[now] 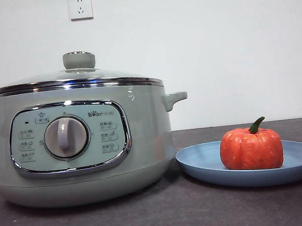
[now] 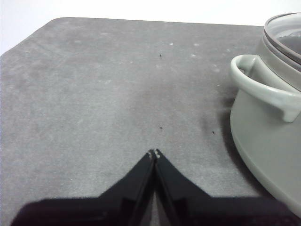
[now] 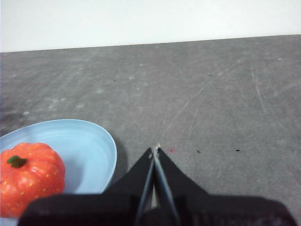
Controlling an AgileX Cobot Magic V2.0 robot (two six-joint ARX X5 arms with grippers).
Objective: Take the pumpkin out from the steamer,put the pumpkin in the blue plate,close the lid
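Observation:
The orange-red pumpkin [image 1: 251,149] with a green stem sits upright on the blue plate [image 1: 200,167], to the right of the steamer [image 1: 143,141]. The glass lid [image 1: 79,61] rests closed on the steamer's chrome rim. My left gripper [image 2: 154,153] is shut and empty above bare table beside the steamer [image 2: 268,141], whose side handle and lid edge show. My right gripper [image 3: 155,149] is shut and empty above bare table beside the blue plate [image 3: 94,141], which holds the pumpkin [image 3: 29,175]. Neither gripper shows in the front view.
The dark grey table [image 1: 167,219] runs to a white wall with two power sockets [image 1: 80,7]. The table's rounded far corner [image 2: 56,23] shows in the left wrist view.

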